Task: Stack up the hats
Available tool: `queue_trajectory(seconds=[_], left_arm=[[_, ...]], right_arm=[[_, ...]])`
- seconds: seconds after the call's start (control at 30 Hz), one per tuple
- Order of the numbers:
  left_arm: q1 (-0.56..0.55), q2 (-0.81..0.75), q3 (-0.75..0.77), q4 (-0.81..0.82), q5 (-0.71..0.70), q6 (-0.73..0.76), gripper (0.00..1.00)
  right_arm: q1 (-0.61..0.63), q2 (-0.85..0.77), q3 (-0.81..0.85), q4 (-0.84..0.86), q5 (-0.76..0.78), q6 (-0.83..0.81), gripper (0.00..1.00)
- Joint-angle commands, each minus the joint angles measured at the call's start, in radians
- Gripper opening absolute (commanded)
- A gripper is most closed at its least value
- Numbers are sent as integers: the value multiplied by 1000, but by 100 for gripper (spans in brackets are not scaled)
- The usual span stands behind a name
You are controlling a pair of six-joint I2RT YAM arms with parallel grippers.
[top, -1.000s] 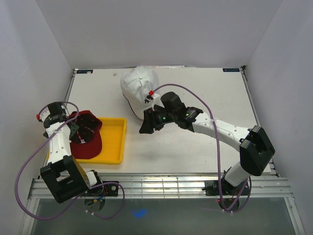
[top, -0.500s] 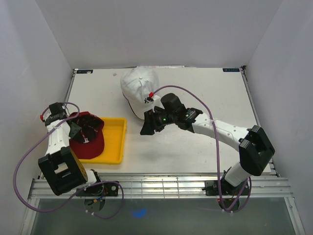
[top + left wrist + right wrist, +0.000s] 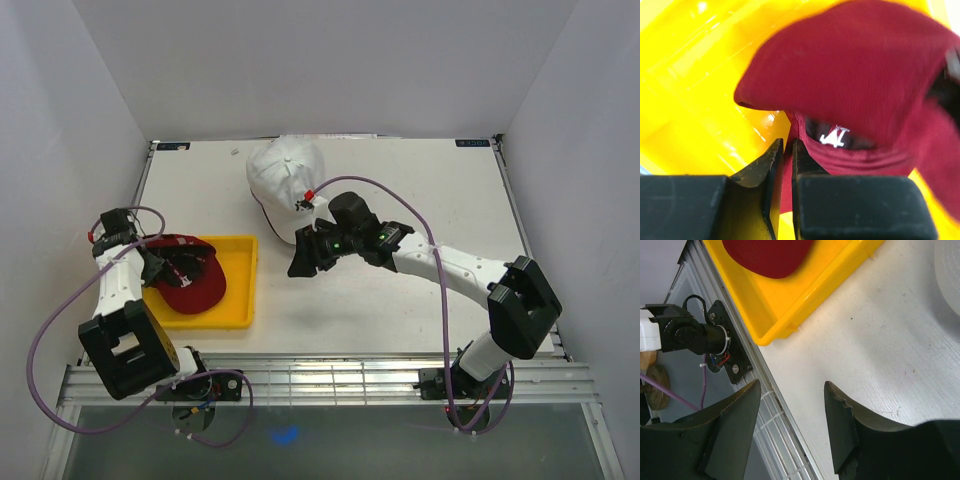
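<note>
A dark red hat [image 3: 192, 278] lies over the yellow tray [image 3: 238, 292] at the left. My left gripper [image 3: 160, 266] is at the hat's left rim. In the left wrist view the left gripper [image 3: 787, 146] is shut on the rim fabric of the dark red hat [image 3: 865, 75], with the tray [image 3: 690, 90] below. A white hat [image 3: 285, 172] rests crown up at the back centre of the table. My right gripper [image 3: 304, 256] hovers just in front of it, open and empty. The right gripper [image 3: 792, 387] shows only bare table and the metal rail between its fingers.
In the right wrist view, the tray's corner [image 3: 805, 295] and the red brim [image 3: 770, 255] are at the top, and the white hat's edge [image 3: 950, 270] is at the right. The table's near metal rail [image 3: 320, 375] runs along the front, with the left arm's base [image 3: 695, 335] beyond it.
My left gripper has closed on the dark red hat's rim, and the hat has shifted right, further over the tray. The right arm has barely moved.
</note>
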Motion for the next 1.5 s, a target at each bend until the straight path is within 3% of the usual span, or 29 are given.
queue_trajectory(seconds=[0.0,0.13,0.57,0.97,1.47], left_arm=[[5,-34,5,41,54,-6,11],[4,-49,26,39,86,-3,0],[4,-138,92,-24,206,45,0],[4,-213,210,-107,361,43,0],[2,-285,200,-157,459,20,0]], right_arm=[[9,5,-9,9,0,-19,59],[17,-1,-2,0,20,-26,59],[104,31,132,-50,104,-169,59],[270,141,317,-63,241,-333,61],[437,382,627,-51,491,-549,74]])
